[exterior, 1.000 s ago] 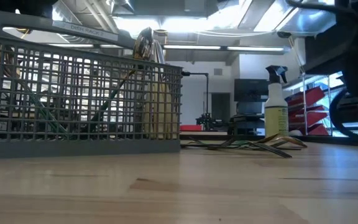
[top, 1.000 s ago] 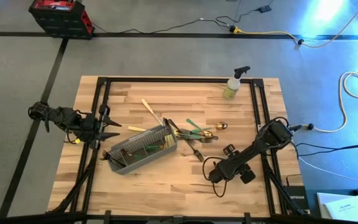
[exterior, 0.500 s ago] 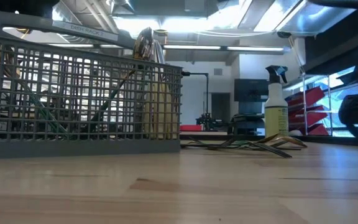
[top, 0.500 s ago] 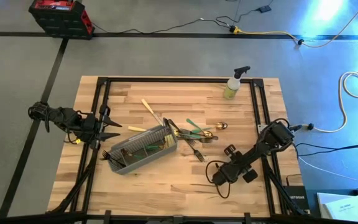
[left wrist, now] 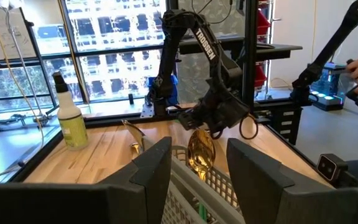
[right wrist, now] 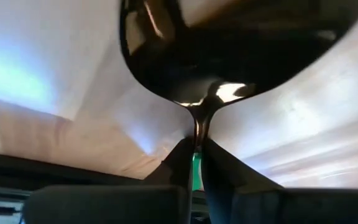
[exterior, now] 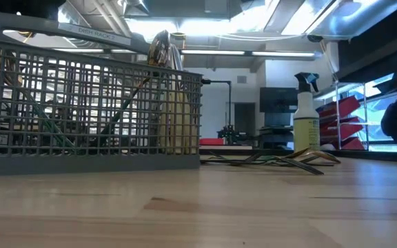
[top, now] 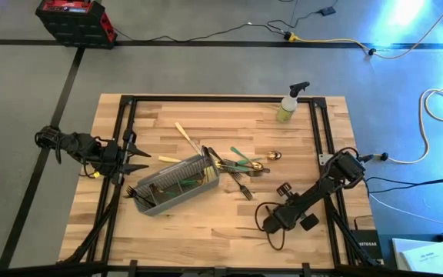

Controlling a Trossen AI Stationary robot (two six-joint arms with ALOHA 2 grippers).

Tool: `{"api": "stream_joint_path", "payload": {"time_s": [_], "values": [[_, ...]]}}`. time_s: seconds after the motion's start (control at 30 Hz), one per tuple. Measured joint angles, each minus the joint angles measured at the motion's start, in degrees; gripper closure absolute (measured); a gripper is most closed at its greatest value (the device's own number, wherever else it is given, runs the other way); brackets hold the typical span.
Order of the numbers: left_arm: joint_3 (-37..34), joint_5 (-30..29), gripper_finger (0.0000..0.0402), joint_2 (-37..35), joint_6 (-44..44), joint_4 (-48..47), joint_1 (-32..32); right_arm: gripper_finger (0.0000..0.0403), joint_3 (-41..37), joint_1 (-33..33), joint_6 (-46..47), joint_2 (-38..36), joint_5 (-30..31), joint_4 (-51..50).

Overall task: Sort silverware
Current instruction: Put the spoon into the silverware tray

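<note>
spoon: bowl cut off at the top edge, handle hidden between the right gripper fingers (just a green sliver peeking out) | caddy: left end cut off | cutlery inside: blurred behind mesh, pieces can't be told apart | pile beside caddy: too small to count

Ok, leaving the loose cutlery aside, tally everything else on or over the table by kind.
Grey wire-mesh caddy: 1
Yellow-green plastic spray bottle: 1
Dark two-finger grippers: 2, left gripper and right gripper
Green-handled gold spoon held in the right gripper: 1
Total: 5
</note>
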Motion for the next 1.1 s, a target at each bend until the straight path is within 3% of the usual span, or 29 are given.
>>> {"api": "stream_joint_path", "payload": {"time_s": [0.2, 0.4, 0.67, 1.1], "values": [[0.00, 0.00, 0.0261, 0.00, 0.00, -0.03, 0.02, 0.0400, 2.88, 0.00, 4.41, 0.00, 0.08, 1.92], [0.00, 0.00, 0.0261, 0.00, -0.05, 0.01, 0.02, 0.0401, 7.38, 0.00, 11.97, -0.64, 4.52, 6.18], [0.00, 0.00, 0.0261, 0.00, -0.20, 0.01, 0.00, 0.0402, 11.42, -1.70, 18.51, -1.18, 9.58, 21.84], [0.00, 0.00, 0.0261, 0.00, -0.35, -0.10, 0.02, 0.0401, 11.73, -8.61, 18.38, -1.16, 18.22, 50.58]]}}
